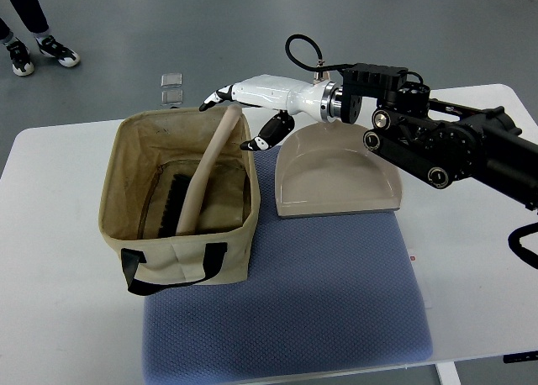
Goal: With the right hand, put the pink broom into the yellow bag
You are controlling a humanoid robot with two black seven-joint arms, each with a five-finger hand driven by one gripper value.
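Already bagged: the pale pink long-handled broom (204,173) stands bristles-down inside the yellowish canvas bag (181,249).

Risk: the handle leans on the bag's far rim beside the right hand (244,108); a brush from it could tip the broom or bag. Fingers are spread, grasping nothing, arm extended leftward above the worktop (59,234).

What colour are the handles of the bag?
Black; the handles show best in the top view.
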